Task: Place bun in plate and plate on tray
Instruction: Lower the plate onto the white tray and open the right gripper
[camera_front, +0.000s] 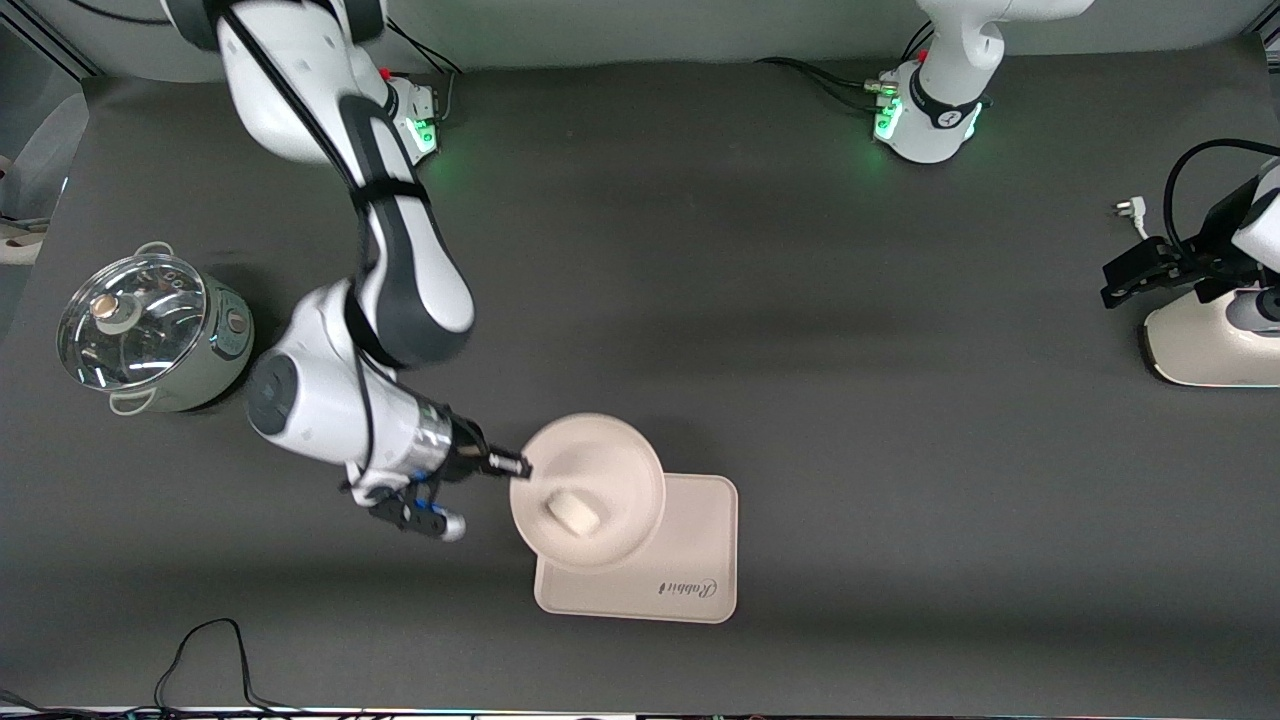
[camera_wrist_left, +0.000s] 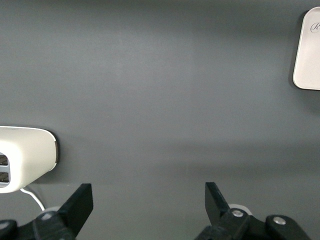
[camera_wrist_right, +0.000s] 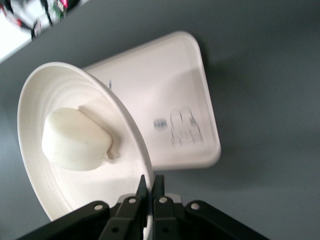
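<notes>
The tray (camera_front: 700, 560) lies on the table near the front camera. Over its ten o'clock corner hangs the plate (camera_front: 600, 470), rim pinched by the right gripper (camera_front: 512, 464); the bun (camera_front: 574, 513) sits inside it. The left gripper (camera_wrist_left: 149, 202) waits, fingers spread, over the left arm's end of the table.

Only 1 piece of writing can be read: the cursive word "Rabbit", printed in dark script on the tray (camera_front: 640, 585) along its edge nearest the front camera, where it appears upside down. In the right wrist view the same print is almost wholly hidden by the plate.
</notes>
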